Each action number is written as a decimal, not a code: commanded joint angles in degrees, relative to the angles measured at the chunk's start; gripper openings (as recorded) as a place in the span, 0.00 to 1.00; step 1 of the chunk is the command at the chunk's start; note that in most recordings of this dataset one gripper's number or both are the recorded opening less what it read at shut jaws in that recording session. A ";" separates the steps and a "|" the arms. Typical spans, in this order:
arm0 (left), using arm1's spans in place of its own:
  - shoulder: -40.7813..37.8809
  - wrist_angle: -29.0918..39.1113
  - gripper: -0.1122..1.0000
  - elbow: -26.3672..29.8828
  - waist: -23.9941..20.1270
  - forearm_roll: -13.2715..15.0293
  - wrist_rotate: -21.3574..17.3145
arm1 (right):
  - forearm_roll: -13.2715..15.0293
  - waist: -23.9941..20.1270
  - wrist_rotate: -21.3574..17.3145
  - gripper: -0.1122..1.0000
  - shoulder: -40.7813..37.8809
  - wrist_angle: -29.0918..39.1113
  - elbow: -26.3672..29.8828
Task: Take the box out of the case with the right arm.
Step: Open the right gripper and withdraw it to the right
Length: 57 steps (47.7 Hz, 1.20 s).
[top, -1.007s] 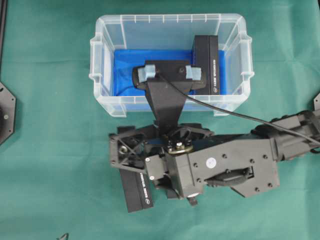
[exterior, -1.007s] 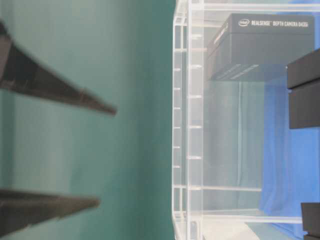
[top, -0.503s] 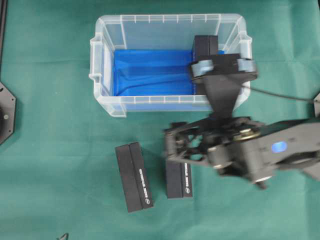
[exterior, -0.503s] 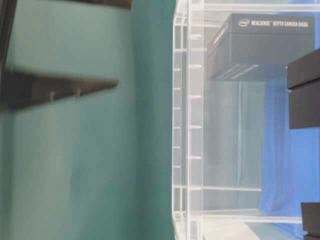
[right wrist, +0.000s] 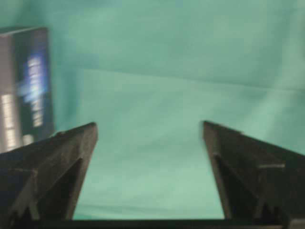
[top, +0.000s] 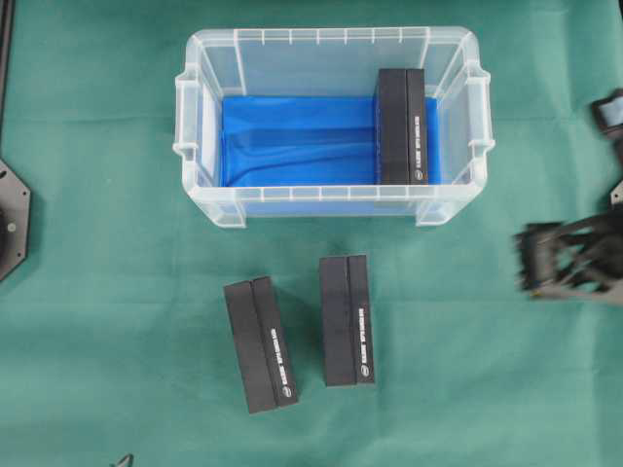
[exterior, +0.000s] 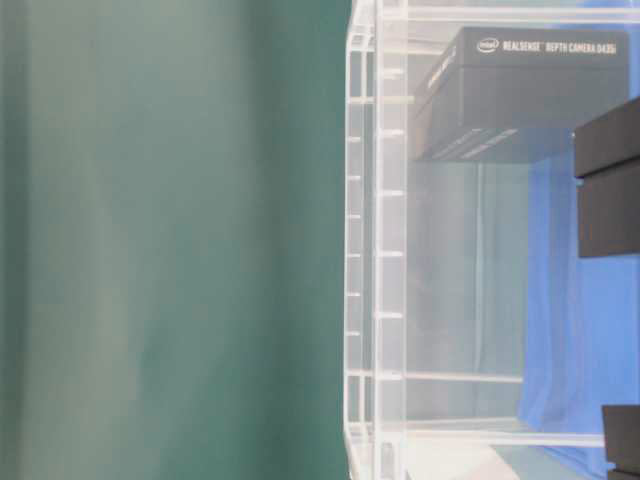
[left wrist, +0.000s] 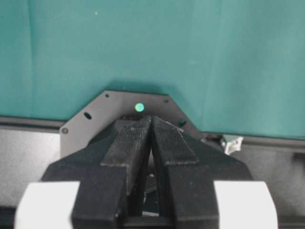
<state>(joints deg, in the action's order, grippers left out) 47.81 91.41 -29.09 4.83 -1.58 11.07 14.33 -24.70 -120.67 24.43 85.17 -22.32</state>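
Right gripper (right wrist: pixel 148 131) spread empty at cloth's (top: pixel 97 321) right edge, left gripper (left wrist: pixel 151 125) clenched, box (top: pixel 401 126) against case (top: pixel 331 202) right wall.

Three black boxes (top: pixel 402 126), one clear case (top: pixel 331 44).

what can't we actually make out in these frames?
- Right gripper: overhead, blurred and cut off by the right edge.
- Box in the case: overhead, side print too small to read.
- Box in the right wrist view: blurred, cut off at left; which box is unclear.
- Left gripper: absent from the overhead.
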 commanded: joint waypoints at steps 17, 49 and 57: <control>-0.18 -0.18 0.10 0.35 0.00 -0.18 0.00 | 2.72 3.96 6.06 0.88 3.43 0.79 -1.67; -0.18 -0.18 0.10 0.09 0.00 -0.18 0.00 | 0.70 30.41 34.10 0.88 5.10 -6.50 -3.08; -0.18 -0.09 0.10 0.18 0.00 -0.18 0.00 | 0.09 30.50 33.93 0.89 5.10 -5.89 -3.08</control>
<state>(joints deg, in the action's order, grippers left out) 47.90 91.41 -29.62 4.83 -1.58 11.16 14.59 5.63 -86.66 29.00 79.10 -25.93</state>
